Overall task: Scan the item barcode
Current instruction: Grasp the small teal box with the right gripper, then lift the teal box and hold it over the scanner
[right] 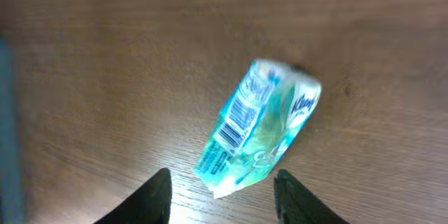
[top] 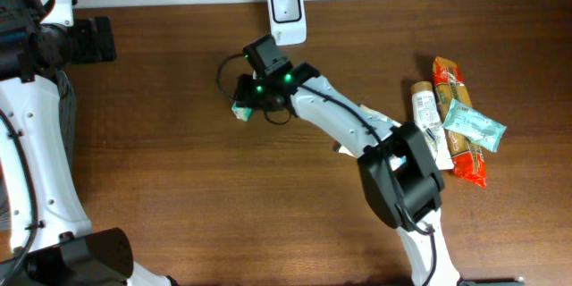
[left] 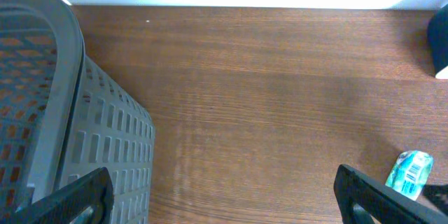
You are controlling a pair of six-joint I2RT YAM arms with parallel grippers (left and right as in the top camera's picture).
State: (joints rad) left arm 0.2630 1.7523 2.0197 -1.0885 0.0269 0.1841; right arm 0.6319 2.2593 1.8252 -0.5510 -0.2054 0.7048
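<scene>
Table: brown wood grain, pale wall along the far edge.
Scanner: small white unit at the far edge, near the middle, window facing up.
Teal packet: flat on the table, near and left of the scanner, well apart from it; lies at a slant in the right wrist view, 1 end toward the camera.
Barcode: printed on a white panel on the packet's upper face, facing up, readable as stripes only.
Right gripper: above the packet, both fingers spread, 1 on each side of the packet's near end; a gap on both sides, no contact visible, nothing gripped.
Right arm: stretches from the near right across to the far middle, 2 green lights lit at the wrist.
Left gripper: jaws fully apart, nothing between them, over bare table at the far left.
Grey basket: slotted plastic wall, just left of the left gripper.
Packet from the left wrist view: far off to the right, well clear of the left fingers.
Pile of wrapped goods: at the right of the table, several overlapping, a second teal pack on top.
</scene>
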